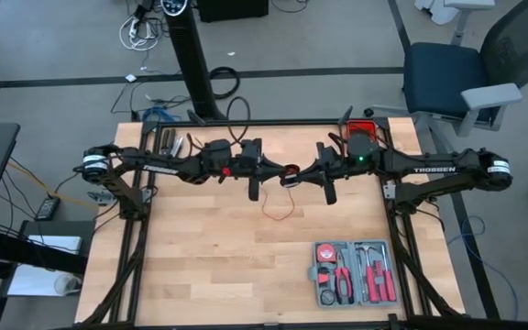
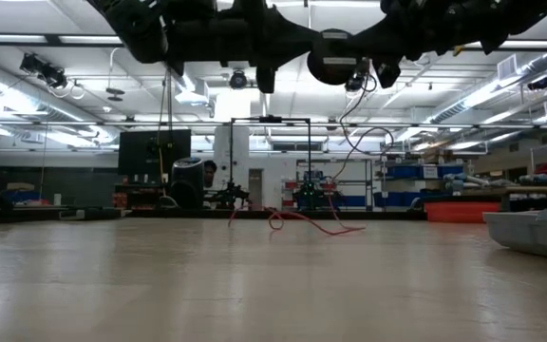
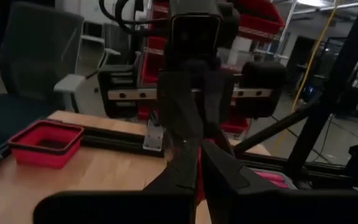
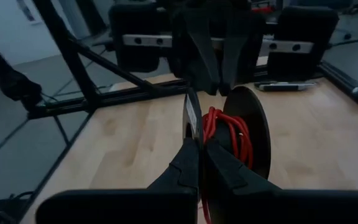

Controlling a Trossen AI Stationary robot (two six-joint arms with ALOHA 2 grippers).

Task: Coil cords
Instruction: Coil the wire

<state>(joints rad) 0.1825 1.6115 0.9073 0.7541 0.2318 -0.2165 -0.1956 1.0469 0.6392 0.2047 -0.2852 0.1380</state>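
Both arms hang over the table, noses nearly meeting mid-air above its far half. The right gripper is clenched on a dark spool with the red cord wound between its flanges. The left gripper faces it; its fingers are almost closed. A loose tail of cord loops on the wood just below. To coil well, I'd keep the tail lightly taut and feed it square between the flanges. Nearer the front-right corner sits the grey tool case, well apart; a red bin waits at the far edge. Nothing blocks the tail.
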